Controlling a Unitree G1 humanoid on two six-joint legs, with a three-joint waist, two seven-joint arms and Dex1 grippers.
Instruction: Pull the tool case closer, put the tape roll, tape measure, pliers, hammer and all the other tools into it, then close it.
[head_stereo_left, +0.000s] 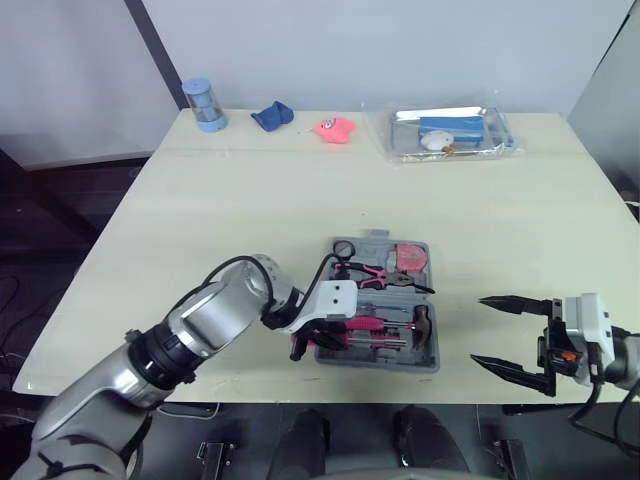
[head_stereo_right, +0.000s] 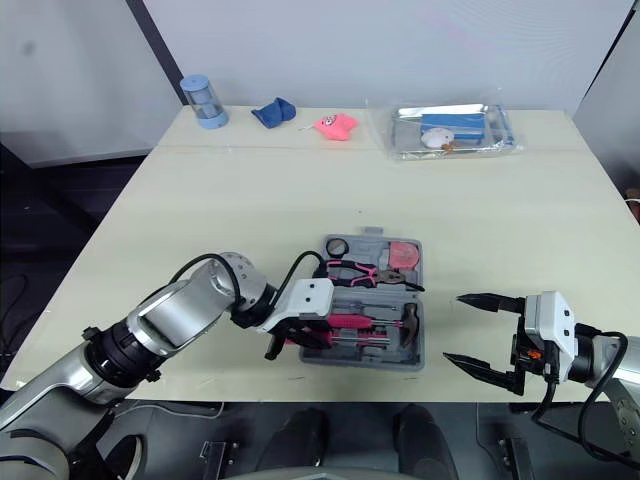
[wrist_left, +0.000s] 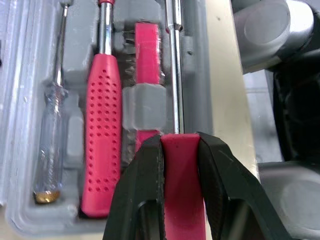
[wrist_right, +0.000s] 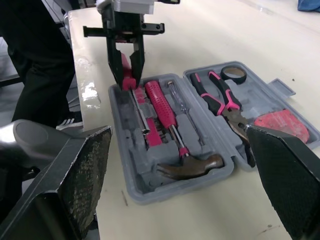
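While clamping pink-handled steel tool (wrist_left: 174, 75), probably a screwdriver, with left gripper (wrist_left: 180, 142), seat flat in grey plastic case (wrist_right: 195, 135); right gripper (head_stereo_left: 476, 330) apart.

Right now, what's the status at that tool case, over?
Left gripper shut on pink-handled screwdriver, at its slot in the open tool case. Right gripper open, empty, beside it. Hammer, pliers already in. Nothing blocking.

We see a tool case (wrist_right: 119, 135) of matt grey moulded plastic. The hammer (wrist_left: 102, 135) has a pink, dimpled plastic grip, a glossy chromed shaft and a dark, dull metal head; the small screwdriver (wrist_left: 50, 135) beside it has a clear plastic handle and a brassy cap. The table (head_stereo_left: 250, 200) is smooth, matt, pale.
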